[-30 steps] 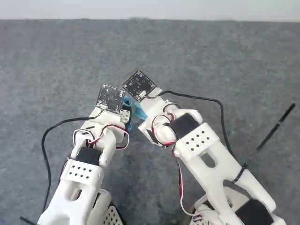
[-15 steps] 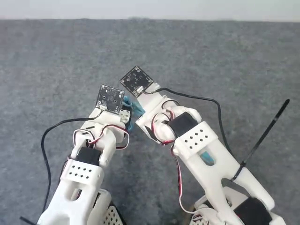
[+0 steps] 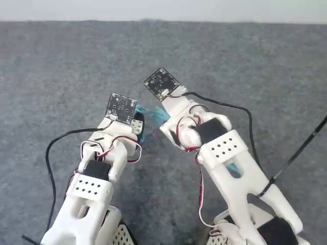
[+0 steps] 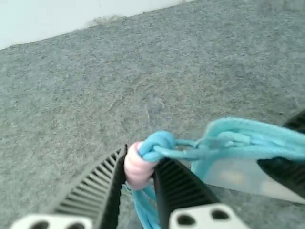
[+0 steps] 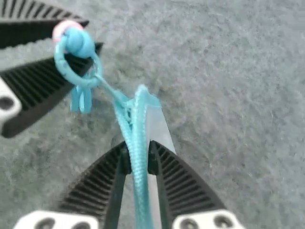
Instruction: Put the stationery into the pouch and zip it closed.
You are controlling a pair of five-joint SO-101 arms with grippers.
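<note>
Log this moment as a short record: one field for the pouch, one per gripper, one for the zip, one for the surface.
pouch: clear plastic pouch with a turquoise zip edge, stretched between the two grippers
left gripper: shut on the pink bead at the knot of the turquoise pull cord
right gripper: shut on the pouch's zip edge
zip: cannot tell how far it is closed
surface: grey carpet-like table cover
</note>
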